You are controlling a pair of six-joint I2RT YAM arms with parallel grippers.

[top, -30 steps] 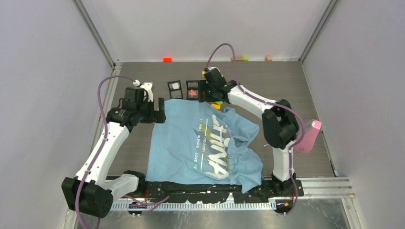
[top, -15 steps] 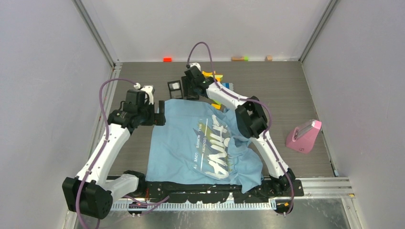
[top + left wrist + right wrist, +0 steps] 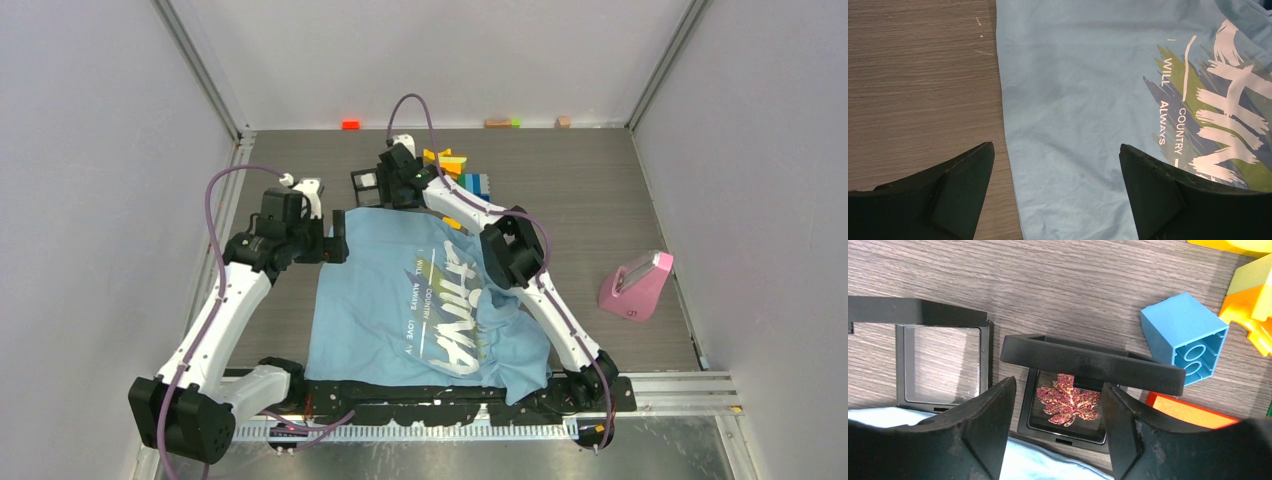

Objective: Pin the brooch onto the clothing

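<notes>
Brooch (image 3: 1068, 401) sits in black case (image 3: 1088, 365), lower centre, framed by right gripper (image 3: 1057, 390), jaws wide. Left gripper (image 3: 1055, 150) gapes wide over clothing (image 3: 1083, 75).

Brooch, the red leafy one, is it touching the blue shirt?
Apart. The right wrist view shows the brooch lying inside its open black box, and the box's near rim sits between it and the edge of the shirt.

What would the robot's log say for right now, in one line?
right hand: open, over brooch | brooch: in black case, not held | left hand: open, over T-shirt edge | T-shirt: unpinned
</notes>
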